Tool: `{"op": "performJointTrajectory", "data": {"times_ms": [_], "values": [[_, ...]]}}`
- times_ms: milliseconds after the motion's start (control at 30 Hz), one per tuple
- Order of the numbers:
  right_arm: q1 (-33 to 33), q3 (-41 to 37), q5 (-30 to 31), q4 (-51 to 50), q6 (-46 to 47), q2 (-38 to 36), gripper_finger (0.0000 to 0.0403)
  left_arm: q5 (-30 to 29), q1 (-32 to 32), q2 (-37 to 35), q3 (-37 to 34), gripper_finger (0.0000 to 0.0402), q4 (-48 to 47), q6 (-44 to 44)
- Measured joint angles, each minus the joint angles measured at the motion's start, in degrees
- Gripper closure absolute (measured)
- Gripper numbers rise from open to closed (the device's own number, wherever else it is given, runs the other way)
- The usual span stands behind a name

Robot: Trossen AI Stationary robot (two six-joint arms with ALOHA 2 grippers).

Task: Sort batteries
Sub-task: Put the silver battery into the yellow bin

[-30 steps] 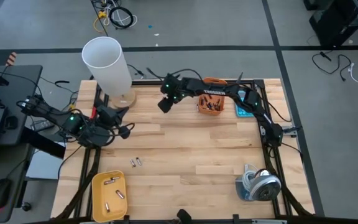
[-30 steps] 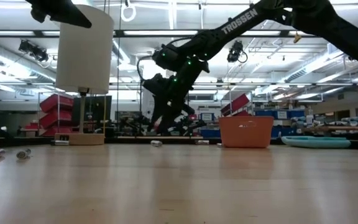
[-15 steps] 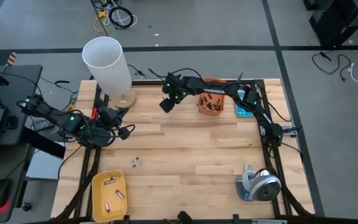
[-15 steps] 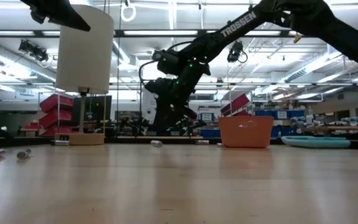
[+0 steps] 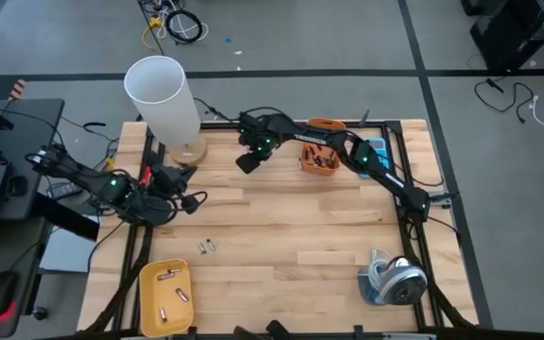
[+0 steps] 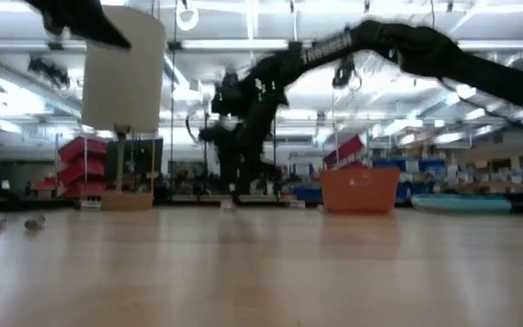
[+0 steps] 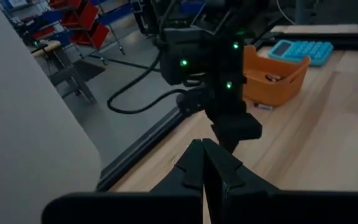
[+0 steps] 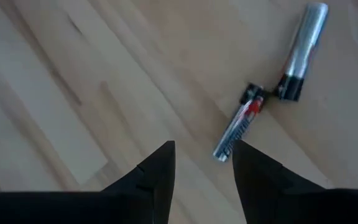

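Two batteries lie side by side on the wood: a silvery one with a dark end (image 8: 300,53) and a slimmer one with a red band (image 8: 240,127). My right gripper (image 8: 201,158) hangs open just above the table at its far side (image 5: 246,162), pointing steeply down, the slim battery a little past its fingertips. My left gripper (image 5: 189,196) is shut and empty, held above the table's left side. Two more batteries (image 5: 206,246) lie near the middle left. Others rest in the orange bin (image 5: 319,159) and the yellow tray (image 5: 165,295).
A tall white cylinder on a wooden base (image 5: 163,99) stands at the far left corner. A blue calculator (image 7: 300,50) lies just right of the orange bin. A grey roll (image 5: 395,279) sits at the near right. Bare wood stretches across the table's middle.
My right gripper has gone down and a little toward the table's left edge, tipping to point more steeply at the table, and has stayed open.
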Motion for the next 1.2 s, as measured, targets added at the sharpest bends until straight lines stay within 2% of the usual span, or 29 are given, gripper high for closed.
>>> {"op": "performJointTrajectory", "data": {"times_ms": [100,667,733,800,867,933,1000,1067,1200], "values": [[-0.1,-2.7,0.8,1.5,1.1,-1.7,0.0260,0.6,0.0,0.0,-1.3,0.0401,0.3,-0.7],[-0.4,-2.3,0.9,2.3,3.6,-1.8,0.0289,1.0,0.0,0.2,-2.4,0.0401,0.3,0.3],[-0.4,-2.3,0.9,1.7,-0.4,-1.8,0.0293,3.5,0.0,0.3,-2.4,0.0401,0.4,0.2],[-0.5,-2.3,-1.7,3.2,-5.2,-1.9,0.0298,7.6,0.0,0.4,-2.4,0.0401,0.9,0.2],[-0.8,-2.4,-5.8,6.2,-6.1,-2.9,0.0306,11.2,0.0,0.5,-2.4,0.0401,1.6,0.2],[-0.9,-2.4,-7.2,10.8,-6.0,-4.9,0.0316,12.7,0.0,0.7,-2.4,0.0401,3.3,0.2],[-0.6,-2.4,-6.0,11.5,-8.2,-8.5,0.0329,13.0,0.0,0.8,-2.4,0.0401,4.5,0.3],[0.0,-2.3,-2.3,10.4,-12.6,-12.7,0.0346,13.6,0.1,1.1,-2.4,0.0401,6.0,0.6],[1.9,-2.3,5.9,9.7,-21.2,-20.2,0.0391,20.0,1.9,4.1,-2.4,0.0401,12.0,6.8]]}}
